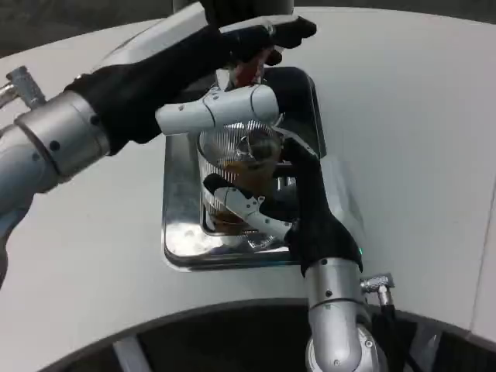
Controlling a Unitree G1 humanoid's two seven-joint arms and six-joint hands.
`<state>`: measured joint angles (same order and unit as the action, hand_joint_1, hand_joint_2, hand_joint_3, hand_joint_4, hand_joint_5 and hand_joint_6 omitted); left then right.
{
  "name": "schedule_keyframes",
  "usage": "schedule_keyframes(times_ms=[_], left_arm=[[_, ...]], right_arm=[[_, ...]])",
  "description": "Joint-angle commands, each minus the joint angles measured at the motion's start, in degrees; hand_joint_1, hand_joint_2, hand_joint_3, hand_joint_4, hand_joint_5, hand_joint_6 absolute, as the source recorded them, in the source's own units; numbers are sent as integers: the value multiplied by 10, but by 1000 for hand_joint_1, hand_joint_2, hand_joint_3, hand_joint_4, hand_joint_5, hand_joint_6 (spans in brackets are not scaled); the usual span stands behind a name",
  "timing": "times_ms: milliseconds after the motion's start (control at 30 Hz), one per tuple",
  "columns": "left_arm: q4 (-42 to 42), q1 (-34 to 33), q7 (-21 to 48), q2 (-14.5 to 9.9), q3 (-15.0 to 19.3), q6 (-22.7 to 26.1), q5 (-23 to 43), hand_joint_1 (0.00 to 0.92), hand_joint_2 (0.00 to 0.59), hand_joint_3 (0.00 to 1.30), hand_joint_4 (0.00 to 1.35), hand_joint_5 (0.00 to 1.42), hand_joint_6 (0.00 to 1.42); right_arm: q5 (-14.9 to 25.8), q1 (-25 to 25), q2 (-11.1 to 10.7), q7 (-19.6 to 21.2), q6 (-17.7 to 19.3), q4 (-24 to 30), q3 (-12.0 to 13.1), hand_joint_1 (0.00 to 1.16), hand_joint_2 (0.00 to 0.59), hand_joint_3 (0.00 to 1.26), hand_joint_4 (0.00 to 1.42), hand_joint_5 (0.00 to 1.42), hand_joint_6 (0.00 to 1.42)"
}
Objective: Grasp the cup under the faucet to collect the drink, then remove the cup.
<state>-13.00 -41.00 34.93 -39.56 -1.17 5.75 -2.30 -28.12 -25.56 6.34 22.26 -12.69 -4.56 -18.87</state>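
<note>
Right hand (260, 205) grips cup (236, 159); left hand (232, 46) on faucet (252, 74)

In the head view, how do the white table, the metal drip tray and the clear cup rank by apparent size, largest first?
1. White table, by far the largest.
2. Metal drip tray, partly hidden by both arms.
3. Clear cup, the smallest, standing over the tray with brown drink inside, held by the right hand.

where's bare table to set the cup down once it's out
Bare white table lies right of the metal tray, and more lies left of it below the left forearm. The tray itself is crowded: cup, right hand, left hand above.
</note>
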Motion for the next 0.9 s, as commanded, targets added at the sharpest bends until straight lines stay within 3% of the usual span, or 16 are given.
schedule_keyframes(times_ms=[33, 633, 900], left_arm=[[1, 32, -16, 10, 15, -1, 3, 0, 107, 119, 116, 193, 238], [7, 45, -100, 99, 72, -95, 40, 0, 99, 125, 158, 246, 285], [1, 45, -102, 105, 79, -98, 52, 0, 98, 156, 191, 275, 312]], right_arm=[[-6, 24, 17, 16, 2, 4, 1, 738, 259, 434, 624, 713, 841], [-15, 43, 10, 45, 28, 10, 22, 760, 251, 574, 741, 926, 1091], [-15, 45, 8, 50, 36, 11, 32, 764, 253, 589, 762, 964, 1131]])
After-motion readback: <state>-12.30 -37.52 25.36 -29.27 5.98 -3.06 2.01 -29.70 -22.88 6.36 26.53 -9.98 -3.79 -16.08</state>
